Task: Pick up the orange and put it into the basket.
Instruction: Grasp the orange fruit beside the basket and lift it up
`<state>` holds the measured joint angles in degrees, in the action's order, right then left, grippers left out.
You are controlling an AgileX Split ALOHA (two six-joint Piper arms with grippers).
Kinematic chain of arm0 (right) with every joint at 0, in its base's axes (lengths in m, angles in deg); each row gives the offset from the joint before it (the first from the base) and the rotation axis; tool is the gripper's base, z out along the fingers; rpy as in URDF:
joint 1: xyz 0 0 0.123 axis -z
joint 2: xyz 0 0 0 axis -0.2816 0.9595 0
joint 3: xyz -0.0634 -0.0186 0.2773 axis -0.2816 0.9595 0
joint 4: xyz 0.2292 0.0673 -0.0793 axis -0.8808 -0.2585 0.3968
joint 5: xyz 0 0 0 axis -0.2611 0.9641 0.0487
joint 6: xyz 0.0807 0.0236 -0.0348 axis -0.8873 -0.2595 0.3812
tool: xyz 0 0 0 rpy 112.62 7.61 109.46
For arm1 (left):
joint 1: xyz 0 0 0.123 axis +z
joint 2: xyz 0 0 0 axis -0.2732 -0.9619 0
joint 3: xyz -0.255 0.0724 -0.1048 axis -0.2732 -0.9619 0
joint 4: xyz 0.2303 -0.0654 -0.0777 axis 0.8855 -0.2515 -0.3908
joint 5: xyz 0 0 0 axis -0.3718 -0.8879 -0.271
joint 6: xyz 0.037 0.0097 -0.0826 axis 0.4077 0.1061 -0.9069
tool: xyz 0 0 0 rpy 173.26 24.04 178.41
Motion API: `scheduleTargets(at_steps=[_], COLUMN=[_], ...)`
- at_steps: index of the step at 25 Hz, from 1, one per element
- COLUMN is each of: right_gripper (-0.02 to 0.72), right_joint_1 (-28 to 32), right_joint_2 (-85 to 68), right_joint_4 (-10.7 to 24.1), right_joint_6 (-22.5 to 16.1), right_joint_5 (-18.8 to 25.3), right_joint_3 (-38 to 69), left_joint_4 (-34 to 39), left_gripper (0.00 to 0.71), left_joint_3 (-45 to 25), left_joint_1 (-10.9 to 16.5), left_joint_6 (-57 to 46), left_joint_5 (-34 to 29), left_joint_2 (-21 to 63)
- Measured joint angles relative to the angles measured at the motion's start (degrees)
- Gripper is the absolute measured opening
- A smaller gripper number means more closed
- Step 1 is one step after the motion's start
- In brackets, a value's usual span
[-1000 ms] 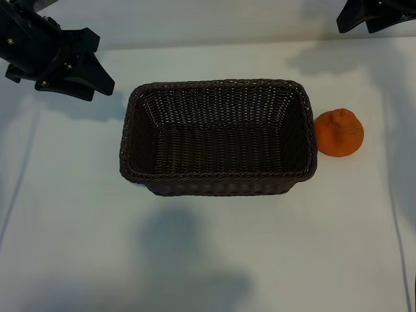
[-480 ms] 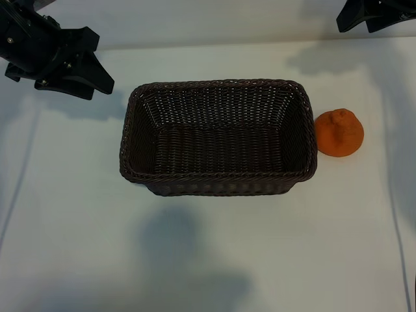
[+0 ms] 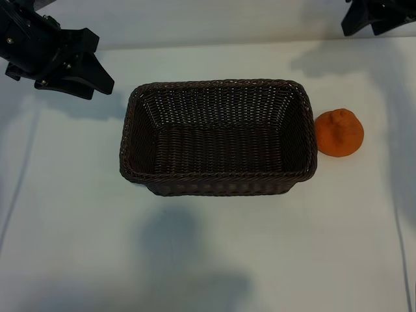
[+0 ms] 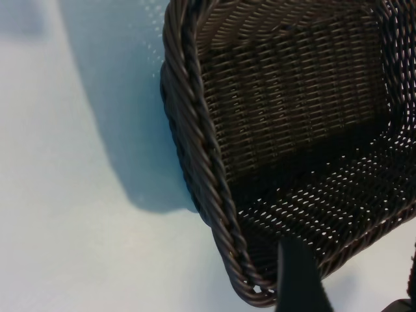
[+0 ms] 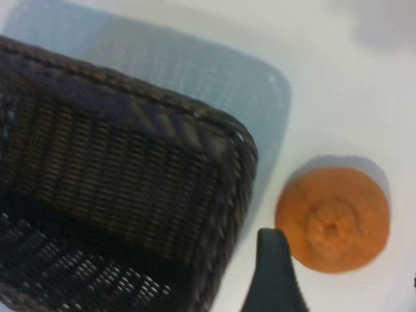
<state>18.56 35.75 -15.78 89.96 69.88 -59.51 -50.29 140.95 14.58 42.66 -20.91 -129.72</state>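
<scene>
Orange [image 3: 338, 132], small, bumpy, untouched beside dark-brown wicker basket [image 3: 218, 181]; right gripper [image 3: 379, 16] above far-right corner, jaws wide, must descend onto it.

Right gripper [image 3: 379, 14] has shifted only slightly right and down near the top right corner of the exterior view, still sitting away from the orange [image 3: 338, 132] below it.
</scene>
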Motion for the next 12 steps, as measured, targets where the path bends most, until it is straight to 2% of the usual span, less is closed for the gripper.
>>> scheduleTargets(at_steps=[4,12], right_gripper=[0.500,0.500], right_joint_1=[0.0,0.0], right_joint_2=[0.6,5.3], right_joint_4=[2.7,3.9], right_joint_6=[0.0,0.0], right_joint_5=[0.8,0.8], right_joint_3=[0.0,0.0], left_joint_4=[0.0,0.0], left_gripper=[0.445,0.445], left_joint_3=[0.0,0.0], left_joint_1=[0.0,0.0], left_joint_6=[0.0,0.0], left_joint_5=[0.0,0.0], left_joint_2=[0.0,0.0])
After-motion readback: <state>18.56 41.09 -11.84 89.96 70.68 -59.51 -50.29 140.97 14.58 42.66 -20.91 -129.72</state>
